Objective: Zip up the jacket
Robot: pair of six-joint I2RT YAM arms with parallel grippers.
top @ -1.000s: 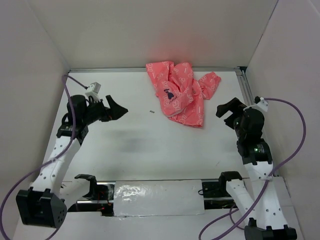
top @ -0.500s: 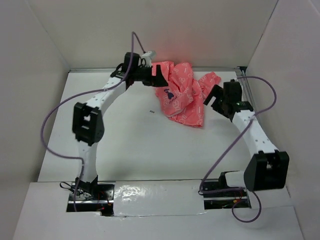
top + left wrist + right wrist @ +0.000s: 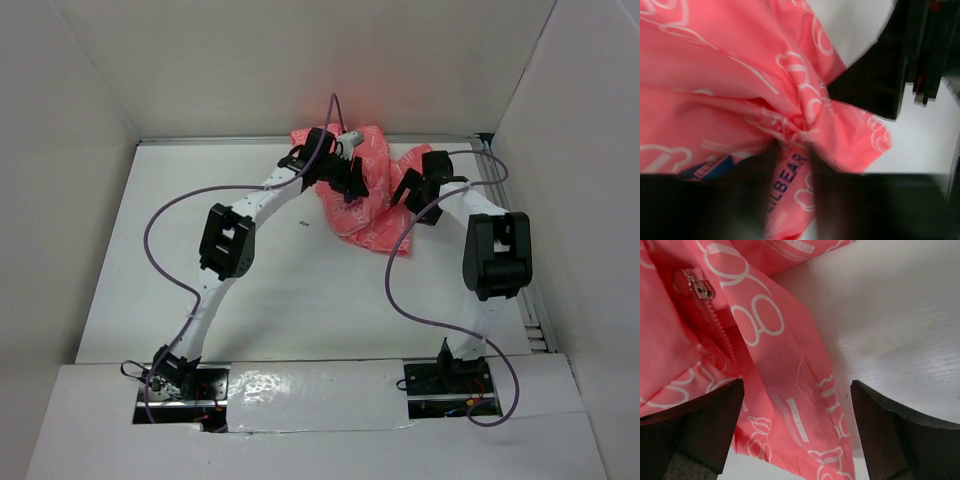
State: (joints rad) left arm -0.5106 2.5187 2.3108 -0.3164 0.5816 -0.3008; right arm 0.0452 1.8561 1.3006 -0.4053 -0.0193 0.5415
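Jacket (image 3: 378, 215) crumpled at far edge of counter (image 3: 250, 290). Since the earlier frame both arms have reached it: left end effector (image 3: 790, 155) narrowed onto a fabric fold, right end effector (image 3: 796, 387) wide, straddling an edge.

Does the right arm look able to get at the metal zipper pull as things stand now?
Probably yes. The zipper pull lies uncovered on the jacket, just ahead of the open right tool, with nothing between.

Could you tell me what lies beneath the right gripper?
The jacket, with its zipper pull and teeth, beside white table. Whatever its folds cover is hidden.
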